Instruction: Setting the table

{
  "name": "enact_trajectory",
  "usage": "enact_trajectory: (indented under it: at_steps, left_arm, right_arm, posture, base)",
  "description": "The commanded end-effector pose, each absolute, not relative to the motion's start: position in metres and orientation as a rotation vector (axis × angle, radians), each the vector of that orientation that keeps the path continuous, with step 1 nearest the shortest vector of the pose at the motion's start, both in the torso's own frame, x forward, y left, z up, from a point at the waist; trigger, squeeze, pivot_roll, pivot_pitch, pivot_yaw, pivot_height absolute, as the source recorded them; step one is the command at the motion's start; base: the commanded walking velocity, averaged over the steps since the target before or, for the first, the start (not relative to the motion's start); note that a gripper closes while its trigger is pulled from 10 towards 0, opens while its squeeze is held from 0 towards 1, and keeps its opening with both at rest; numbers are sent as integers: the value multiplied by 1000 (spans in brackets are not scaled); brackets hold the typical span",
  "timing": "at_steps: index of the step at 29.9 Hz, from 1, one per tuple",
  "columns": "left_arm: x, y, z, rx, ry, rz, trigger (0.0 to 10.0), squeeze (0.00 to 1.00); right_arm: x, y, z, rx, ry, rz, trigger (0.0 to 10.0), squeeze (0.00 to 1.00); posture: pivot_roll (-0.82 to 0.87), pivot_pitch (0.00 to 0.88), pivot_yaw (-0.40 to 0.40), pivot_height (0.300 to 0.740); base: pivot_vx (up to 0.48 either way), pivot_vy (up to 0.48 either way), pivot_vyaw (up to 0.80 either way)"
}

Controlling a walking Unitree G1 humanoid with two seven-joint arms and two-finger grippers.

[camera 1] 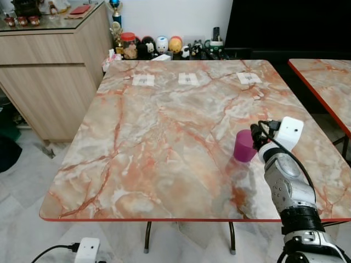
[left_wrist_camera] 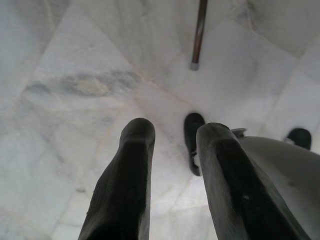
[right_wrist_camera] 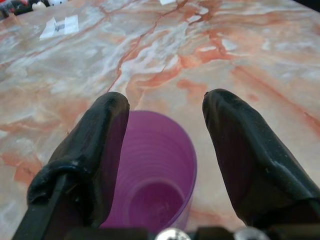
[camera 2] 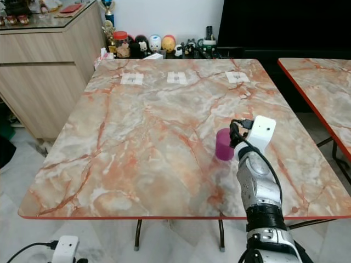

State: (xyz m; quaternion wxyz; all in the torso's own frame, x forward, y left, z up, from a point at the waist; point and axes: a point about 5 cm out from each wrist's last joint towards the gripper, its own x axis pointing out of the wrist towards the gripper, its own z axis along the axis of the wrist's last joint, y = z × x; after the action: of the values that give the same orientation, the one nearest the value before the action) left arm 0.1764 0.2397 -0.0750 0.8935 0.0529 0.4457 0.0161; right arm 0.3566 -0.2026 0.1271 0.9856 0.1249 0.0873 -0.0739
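Note:
A purple plastic cup (camera 1: 243, 147) stands on the marble table (camera 1: 153, 137), toward its near right part. My right gripper (camera 1: 255, 133) reaches in from the right at cup height. In the right wrist view the cup (right_wrist_camera: 155, 170) sits between the two black fingers (right_wrist_camera: 95, 150) of the right gripper (right_wrist_camera: 165, 100). One finger hides part of the cup and the other stands apart from it, so the jaws are open. My left gripper (left_wrist_camera: 172, 130) hangs over the floor with a gap between its fingers and nothing in them.
Three white paper labels (camera 1: 188, 79) lie along the table's far edge. Figurines and jars (camera 1: 159, 46) stand behind it. A wooden cabinet (camera 1: 49, 71) is at the left, a second marble table (camera 1: 323, 76) at the right. A table leg (left_wrist_camera: 198, 35) stands on the tiled floor.

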Motion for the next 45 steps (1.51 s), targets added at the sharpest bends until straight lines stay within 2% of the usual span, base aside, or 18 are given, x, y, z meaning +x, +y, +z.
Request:
enact_trajectory:
  at_steps: [1, 23, 32, 33, 35, 36, 37, 38, 40, 41, 42, 45]
  left_arm:
    - [173, 236, -78, 114, 948, 31, 10000, 0]
    - [173, 243, -76, 116, 934, 34, 10000, 0]
    - [167, 254, -75, 118, 943, 51, 10000, 0]
    - [167, 254, -75, 118, 944, 51, 10000, 0]
    - [167, 254, -75, 118, 944, 51, 10000, 0]
    - [167, 254, -75, 118, 945, 51, 10000, 0]
    - [167, 254, -75, 118, 946, 50, 10000, 0]
    - [167, 253, -75, 118, 946, 49, 10000, 0]
    - [168, 249, -76, 116, 947, 46, 10000, 0]
    - [168, 249, -76, 115, 947, 45, 10000, 0]
    - [169, 247, -77, 115, 948, 44, 10000, 0]
    - [170, 239, -79, 112, 950, 37, 10000, 0]
  right_arm:
    - [360, -203, 131, 251, 189, -146, 10000, 0]
    - [357, -204, 122, 261, 243, -147, 10000, 0]
    - [358, -201, 118, 272, 265, -141, 10000, 0]
    - [358, -200, 118, 272, 266, -140, 5765, 0]
    - [358, -200, 118, 272, 268, -139, 1725, 0]
    - [358, -200, 117, 271, 271, -139, 353, 0]
    - [357, -200, 116, 269, 275, -138, 2000, 0]
    - [357, -200, 116, 269, 276, -138, 2000, 0]
    - [357, -200, 115, 267, 282, -137, 3725, 0]
    - [357, -200, 114, 266, 283, -136, 5686, 0]
    - [357, -200, 114, 265, 285, -135, 10000, 0]
    - [357, -200, 113, 263, 291, -136, 10000, 0]
  posture:
    - [106, 0, -38, 740]
    - [107, 6, -35, 740]
    - [111, 18, -37, 740]
    - [111, 20, -37, 740]
    - [111, 20, -37, 740]
    - [111, 20, -37, 740]
    - [111, 20, -37, 740]
    - [111, 20, -37, 740]
    - [110, 20, -37, 740]
    - [110, 20, -37, 740]
    - [110, 20, -37, 740]
    - [110, 20, -37, 740]
  base:
    - [0, 0, 0]
    - [0, 0, 0]
    - [0, 0, 0]
    - [0, 0, 0]
    - [0, 0, 0]
    - [0, 0, 0]
    - [0, 0, 0]
    - [0, 0, 0]
    - [0, 0, 0]
    - [0, 0, 0]
    - [0, 0, 0]
    - [0, 0, 0]
